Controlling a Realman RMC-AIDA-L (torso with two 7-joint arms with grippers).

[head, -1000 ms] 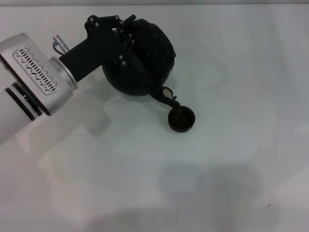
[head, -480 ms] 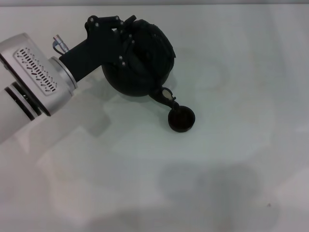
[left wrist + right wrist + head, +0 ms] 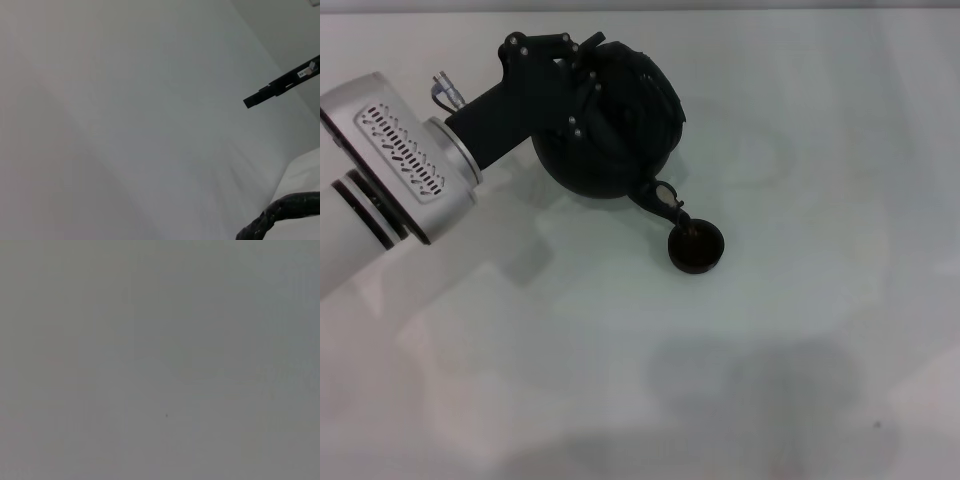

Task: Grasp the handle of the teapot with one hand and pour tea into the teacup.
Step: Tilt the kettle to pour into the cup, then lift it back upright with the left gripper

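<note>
Teapot [image 3: 610,130] tilted, spout over teacup [image 3: 695,248], left tool [image 3: 582,85] holding handle [image 3: 588,70]

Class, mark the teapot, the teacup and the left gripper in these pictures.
teapot [image 3: 615,165], head view, on its round belly.
teacup [image 3: 696,250], head view, on its bowl.
left gripper [image 3: 582,95], head view, at the teapot's top.

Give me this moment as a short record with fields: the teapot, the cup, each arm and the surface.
teapot: teapot tipped, its spout pointing down at the cup
teacup: teacup upright on the table, right under the spout tip
left gripper: left gripper at the top of the teapot where the handle is, jaws hidden against the black pot
right gripper: not in view
table: white table
pour: no stream of tea can be made out
</note>
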